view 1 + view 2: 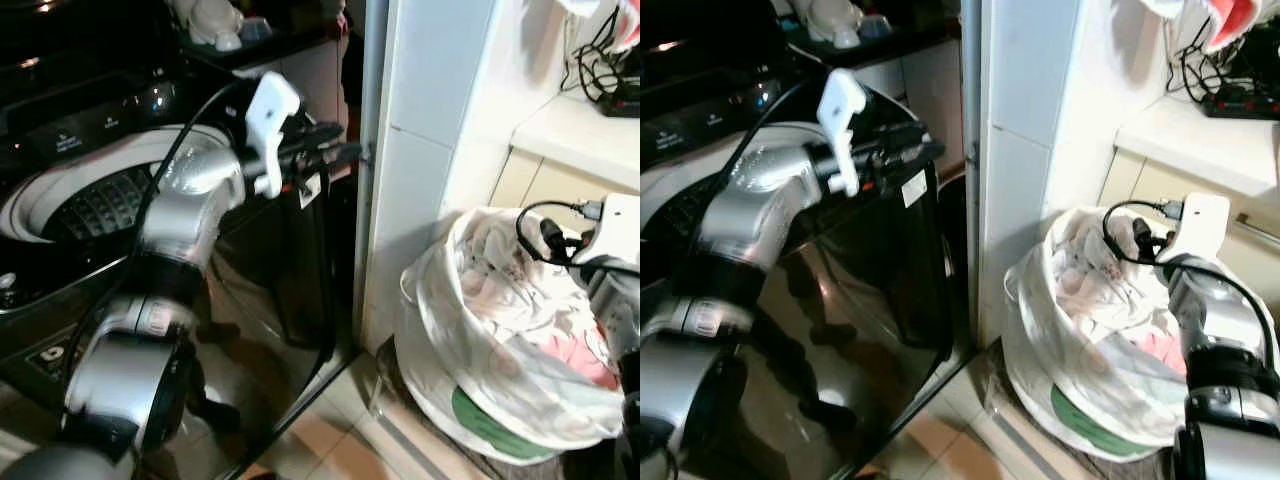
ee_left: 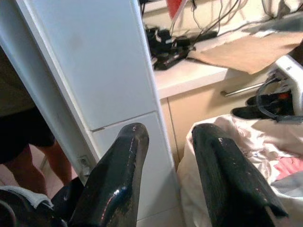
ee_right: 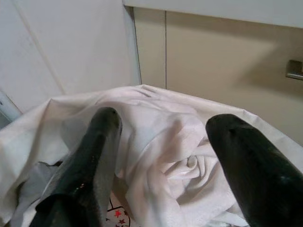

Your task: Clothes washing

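The right pincer (image 3: 161, 156) is held released, fingers spread, directly above the white garment (image 3: 180, 156) heaped in the laundry bag (image 1: 500, 400); it is judged the nearer. The left pincer (image 2: 170, 161), also released, is held well apart, beside the washing machine (image 1: 60, 200).

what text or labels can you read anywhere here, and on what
None can be read.
White sticker on the washer lid's corner: print too small to read.
Washer control panel: pale markings, too blurred to read.
Round mark on the washer's front rim: blurred, unreadable.
Laundry bag: a green patch shows through, no legible letters.
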Tool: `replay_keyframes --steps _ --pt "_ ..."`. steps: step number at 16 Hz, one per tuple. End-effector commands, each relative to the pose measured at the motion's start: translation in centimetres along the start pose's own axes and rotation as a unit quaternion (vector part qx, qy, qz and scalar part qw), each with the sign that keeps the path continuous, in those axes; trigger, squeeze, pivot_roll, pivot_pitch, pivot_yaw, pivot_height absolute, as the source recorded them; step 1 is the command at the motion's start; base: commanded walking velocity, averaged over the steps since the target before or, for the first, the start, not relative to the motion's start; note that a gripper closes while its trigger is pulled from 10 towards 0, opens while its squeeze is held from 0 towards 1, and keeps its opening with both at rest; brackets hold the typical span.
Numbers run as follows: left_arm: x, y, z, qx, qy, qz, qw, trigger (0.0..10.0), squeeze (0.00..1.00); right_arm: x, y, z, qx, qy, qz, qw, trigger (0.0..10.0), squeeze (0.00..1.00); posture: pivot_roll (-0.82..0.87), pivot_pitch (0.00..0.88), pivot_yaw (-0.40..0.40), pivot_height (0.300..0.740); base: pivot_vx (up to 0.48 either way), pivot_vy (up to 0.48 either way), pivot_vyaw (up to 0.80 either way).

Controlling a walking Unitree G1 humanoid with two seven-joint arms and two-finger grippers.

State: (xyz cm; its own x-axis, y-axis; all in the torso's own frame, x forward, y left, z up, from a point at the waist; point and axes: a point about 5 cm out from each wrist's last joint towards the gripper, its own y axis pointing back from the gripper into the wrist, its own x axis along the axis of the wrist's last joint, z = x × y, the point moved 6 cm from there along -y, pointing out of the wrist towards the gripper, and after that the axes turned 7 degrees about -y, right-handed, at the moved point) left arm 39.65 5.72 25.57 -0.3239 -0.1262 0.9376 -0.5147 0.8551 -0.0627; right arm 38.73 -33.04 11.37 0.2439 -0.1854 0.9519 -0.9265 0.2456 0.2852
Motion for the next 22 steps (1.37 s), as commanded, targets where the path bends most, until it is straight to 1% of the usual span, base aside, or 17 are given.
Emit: replay_keyframes --steps 1,2,3,5,6,7,9,10,11,12,14,15,16,17,19,22 --pt "1.0 0.7 0.5 -0.003 -0.014 0.011 1.000 10.0 0.00 0.3 -0.3 -0.4 0.013 -0.007 0.011 1.000 10.0 1.00 0.02 0.000 0.105 0.740 0.000 0.000 0.00" --pt "1.3 1.4 1.7 -0.015 -0.007 0.021 1.000 10.0 0.00 0.1 -0.6 -0.6 0.018 -0.007 0.010 1.000 10.0 1.00 0.04 0.000 0.107 0.740 0.000 0.000 0.00" --pt "1.4 1.7 2.2 -0.020 -0.002 0.024 1.000 10.0 0.00 -0.1 -0.6 -0.7 0.021 -0.004 0.009 1.000 10.0 1.00 0.05 0.000 0.107 0.740 0.000 0.000 0.00" --pt "1.1 2.4 4.2 -0.045 0.013 0.017 0.999 10.0 0.00 -0.8 -0.9 -0.8 0.015 0.020 -0.002 1.000 10.0 1.00 0.08 0.000 0.105 0.740 0.000 0.000 0.00" --pt "1.1 3.1 6.3 -0.071 0.029 0.007 0.997 10.0 0.00 -1.9 -1.1 -0.6 0.002 0.057 -0.018 0.998 10.0 0.99 0.11 0.011 0.106 0.740 0.000 0.000 0.00" --pt "1.2 3.7 7.9 -0.096 0.039 -0.002 0.995 10.0 0.00 -3.0 -1.1 -0.2 -0.015 0.083 -0.035 0.996 10.0 0.00 0.12 0.021 0.107 0.740 0.000 0.000 0.00" --pt "1.4 4.2 8.8 -0.111 0.043 -0.010 0.993 10.0 0.00 -3.7 -1.0 0.3 -0.031 0.098 -0.047 0.994 10.0 0.00 0.16 0.042 0.108 0.740 0.000 0.000 0.00" --pt "1.5 4.4 8.9 -0.110 0.040 -0.012 0.993 10.0 0.00 -3.9 -1.0 0.6 -0.040 0.103 -0.049 0.993 10.0 0.00 0.17 0.050 0.109 0.740 0.000 0.000 0.00" --pt "1.8 4.9 8.6 -0.092 0.031 -0.020 0.995 10.0 0.00 -4.6 -0.9 0.7 -0.043 0.106 -0.059 0.992 10.0 0.00 0.20 0.063 0.106 0.740 0.000 0.000 0.00" --pt "2.1 5.4 8.6 -0.082 0.027 -0.029 0.996 10.0 0.00 -5.3 -0.8 0.5 -0.038 0.105 -0.067 0.991 10.0 0.00 0.22 0.069 0.106 0.740 0.000 0.000 0.00" --pt "2.3 6.0 9.0 -0.087 0.026 -0.045 0.995 10.0 0.00 -5.9 -0.7 0.6 -0.042 0.100 -0.076 0.991 10.0 0.00 0.24 0.079 0.100 0.740 0.000 0.000 0.00" --pt "2.3 6.1 9.1 -0.088 0.026 -0.048 0.995 10.0 0.00 -6.2 -0.7 0.7 -0.046 0.097 -0.079 0.991 4.6 0.00 0.25 0.082 0.097 0.740 0.000 0.000 0.00" --pt "2.3 6.4 9.3 -0.088 0.026 -0.054 0.994 10.0 0.00 -6.6 -0.5 0.8 -0.051 0.094 -0.086 0.991 1.1 0.00 0.25 0.082 0.092 0.740 0.000 0.000 0.00" --pt "2.3 6.5 9.4 -0.088 0.026 -0.059 0.994 10.0 0.00 -6.9 -0.5 0.8 -0.051 0.084 -0.089 0.991 0.0 0.00 0.25 0.082 0.092 0.740 0.000 0.000 0.00" --pt "2.4 6.7 9.5 -0.090 0.030 -0.062 0.994 10.0 0.00 -7.3 -0.4 0.7 -0.052 0.067 -0.093 0.992 0.0 0.00 0.25 0.082 0.092 0.740 0.000 0.000 0.00" --pt "2.6 7.1 10.0 -0.098 0.039 -0.065 0.992 10.0 0.00 -7.5 -0.4 0.8 -0.053 0.062 -0.095 0.992 0.0 0.00 0.27 0.086 0.084 0.740 0.000 0.000 0.00"
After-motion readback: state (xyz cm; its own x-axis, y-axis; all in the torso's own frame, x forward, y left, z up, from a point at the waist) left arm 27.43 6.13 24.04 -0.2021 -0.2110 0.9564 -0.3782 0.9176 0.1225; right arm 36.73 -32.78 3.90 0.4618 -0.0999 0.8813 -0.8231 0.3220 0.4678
